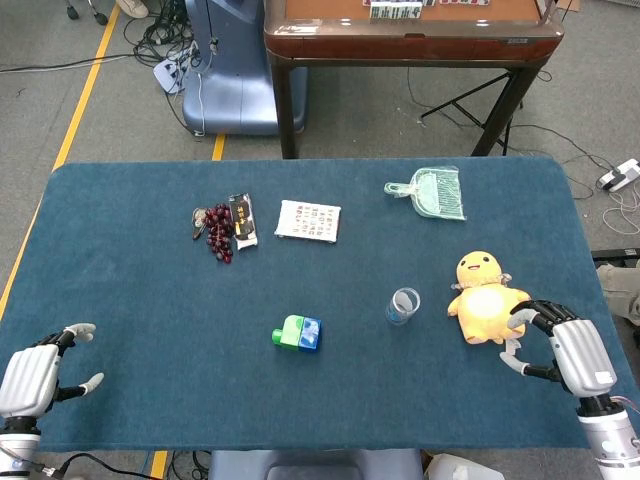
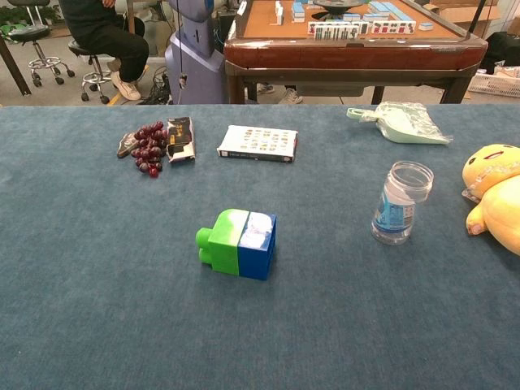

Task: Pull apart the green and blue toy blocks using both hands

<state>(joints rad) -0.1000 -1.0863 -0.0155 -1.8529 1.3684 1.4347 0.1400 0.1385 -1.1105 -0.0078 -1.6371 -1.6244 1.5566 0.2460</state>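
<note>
The joined green block [image 1: 290, 332] and blue block [image 1: 310, 335] lie untouched at lower centre of the frame. The left hand [image 1: 40, 375], lower left, and right hand [image 1: 560, 345], lower right, rest spread and empty. A careless right-hand reach could topple the plastic jar [image 1: 403, 305].

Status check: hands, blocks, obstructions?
Left hand and right hand open, at table edges. Green and blue blocks joined, untouched. Clear jar nearby.
</note>
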